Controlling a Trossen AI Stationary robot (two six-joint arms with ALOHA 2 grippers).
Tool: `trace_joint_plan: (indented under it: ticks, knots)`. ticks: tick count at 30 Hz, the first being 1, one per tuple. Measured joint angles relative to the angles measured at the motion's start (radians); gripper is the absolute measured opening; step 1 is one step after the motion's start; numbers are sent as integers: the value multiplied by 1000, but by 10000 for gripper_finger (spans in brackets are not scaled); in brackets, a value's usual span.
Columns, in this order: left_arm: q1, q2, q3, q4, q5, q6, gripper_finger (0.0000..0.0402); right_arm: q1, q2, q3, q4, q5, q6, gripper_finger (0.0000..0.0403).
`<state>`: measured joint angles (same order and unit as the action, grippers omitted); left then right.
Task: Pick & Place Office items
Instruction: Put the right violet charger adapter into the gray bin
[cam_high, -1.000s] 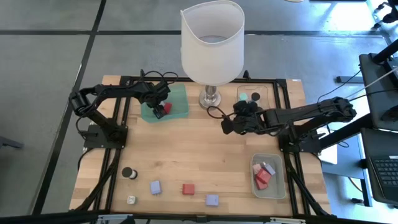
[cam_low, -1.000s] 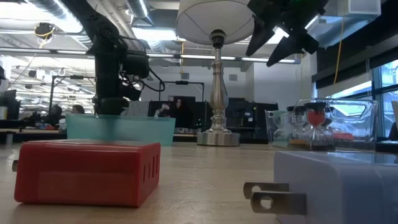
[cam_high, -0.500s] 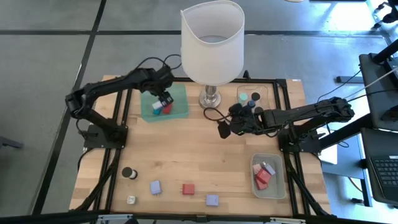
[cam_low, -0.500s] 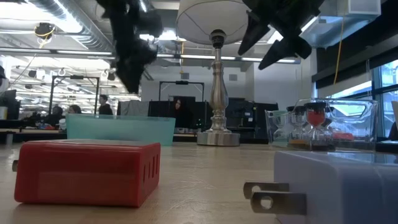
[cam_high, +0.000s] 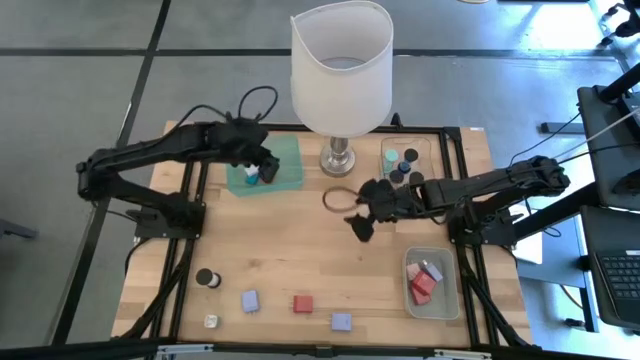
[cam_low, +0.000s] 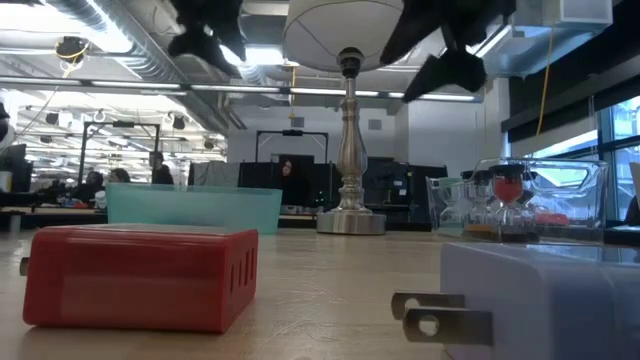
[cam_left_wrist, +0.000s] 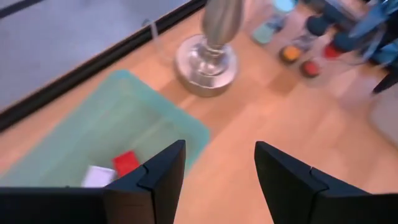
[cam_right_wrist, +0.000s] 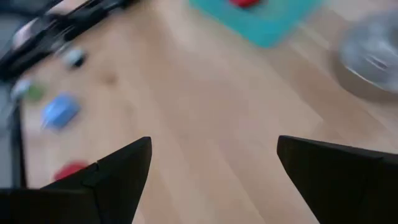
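My left gripper (cam_high: 254, 170) (cam_left_wrist: 217, 180) hangs open and empty above the green tray (cam_high: 283, 165), where a red block (cam_left_wrist: 127, 163) and a white block (cam_left_wrist: 96, 176) lie on the floor. My right gripper (cam_high: 361, 226) (cam_right_wrist: 211, 180) is open wide and empty above bare wood near the table's middle. Along the near edge rest a dark-capped cylinder (cam_high: 208, 278), a small white piece (cam_high: 211, 321), two lavender blocks (cam_high: 250, 300) (cam_high: 341, 321) and a red block (cam_high: 303, 303). In the low view the red block (cam_low: 140, 275) and a white plug-like block (cam_low: 540, 300) stand close.
The big white-shaded lamp (cam_high: 340, 70) stands at the far middle, its base (cam_left_wrist: 207, 59) beside the green tray. A clear tray (cam_high: 405, 160) at the far right holds teal and dark cylinders. Another clear tray (cam_high: 432, 283) at the near right holds red and pink blocks.
My left gripper has risen up and sideways out of the green tray, where it was low a second ago, and the red block stays in the tray. My right gripper has moved from beside the lamp base toward the table's near edge and slightly left.
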<state>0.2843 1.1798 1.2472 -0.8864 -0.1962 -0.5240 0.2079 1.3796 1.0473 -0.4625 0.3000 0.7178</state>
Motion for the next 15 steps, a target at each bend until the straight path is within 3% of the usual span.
trace_joint_plan:
  ticks: [8, 15]
  knots:
    - [-195, -38, 0, 0, -137, -214, 189, 96, 31, 0, 118, -67, -325, 351]
    - [-337, -14, 0, -2, -313, -327, 189, 184, 152, 0, 275, -240, -473, 351]
